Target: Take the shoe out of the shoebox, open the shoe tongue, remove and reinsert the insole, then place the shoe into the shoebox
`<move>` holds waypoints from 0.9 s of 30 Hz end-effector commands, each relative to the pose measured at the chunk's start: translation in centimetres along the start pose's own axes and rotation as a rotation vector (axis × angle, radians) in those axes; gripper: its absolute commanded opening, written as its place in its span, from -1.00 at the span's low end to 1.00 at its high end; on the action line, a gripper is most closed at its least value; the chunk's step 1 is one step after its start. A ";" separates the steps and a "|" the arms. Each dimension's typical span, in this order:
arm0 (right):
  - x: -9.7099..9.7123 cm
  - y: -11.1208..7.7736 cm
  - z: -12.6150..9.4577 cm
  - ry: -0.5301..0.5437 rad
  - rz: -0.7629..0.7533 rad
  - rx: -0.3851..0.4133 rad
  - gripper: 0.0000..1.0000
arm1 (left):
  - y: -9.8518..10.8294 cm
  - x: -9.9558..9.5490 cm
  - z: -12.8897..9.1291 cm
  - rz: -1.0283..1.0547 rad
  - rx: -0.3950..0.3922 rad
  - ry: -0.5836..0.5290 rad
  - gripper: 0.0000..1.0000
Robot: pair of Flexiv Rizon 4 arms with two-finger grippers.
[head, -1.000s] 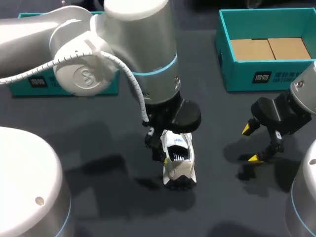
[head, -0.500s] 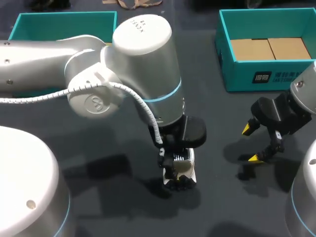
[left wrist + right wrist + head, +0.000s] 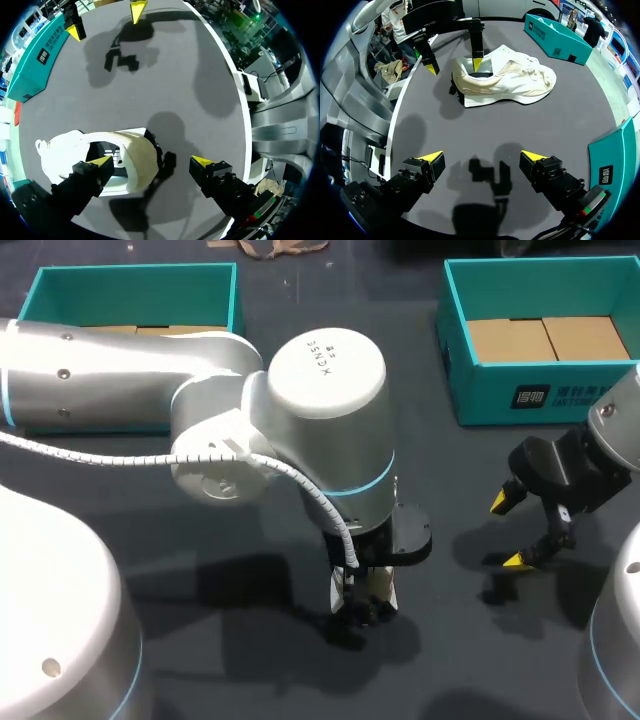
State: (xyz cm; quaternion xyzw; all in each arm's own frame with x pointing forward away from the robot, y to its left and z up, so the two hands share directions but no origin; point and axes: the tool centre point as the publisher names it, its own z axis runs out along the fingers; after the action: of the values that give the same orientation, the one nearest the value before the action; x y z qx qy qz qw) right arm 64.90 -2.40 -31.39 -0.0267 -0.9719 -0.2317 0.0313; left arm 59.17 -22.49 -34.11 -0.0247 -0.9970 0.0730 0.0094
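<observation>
Shoe [image 3: 505,80] is on the surface [image 3: 560,125], left claw [image 3: 152,161] wide open with one finger inside its heel, right claw [image 3: 482,156] open and empty; looks light and floppy, so I'd pinch the stiffer heel collar.

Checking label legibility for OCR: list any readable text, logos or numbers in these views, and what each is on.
No text reads reliably.
Label on the right shoebox front: logo and characters, too small; blurred in both wrist views.
Print on the left arm's end cap: short, angled, unclear.
Shoe: nothing legible.
</observation>
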 end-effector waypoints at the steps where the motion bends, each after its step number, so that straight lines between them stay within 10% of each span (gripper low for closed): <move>1: 0.1 0.0 0.0 -0.002 0.000 0.001 1.00 | -1.1 0.0 1.8 -0.023 -0.019 -0.004 1.00; 14: 0.1 0.0 0.0 -0.002 0.000 0.001 1.00 | -0.5 -0.6 3.7 -0.111 -0.029 -0.017 0.80; 27: 0.1 0.0 0.0 -0.002 0.000 0.001 1.00 | 0.3 -0.2 4.6 -0.152 -0.033 -0.011 0.15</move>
State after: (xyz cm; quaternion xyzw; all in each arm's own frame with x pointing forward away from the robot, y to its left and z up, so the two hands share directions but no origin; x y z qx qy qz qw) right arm 64.90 -2.41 -31.39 -0.0267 -0.9719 -0.2317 0.0313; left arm 59.37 -23.08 -38.48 0.0510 -0.9973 0.0528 0.0089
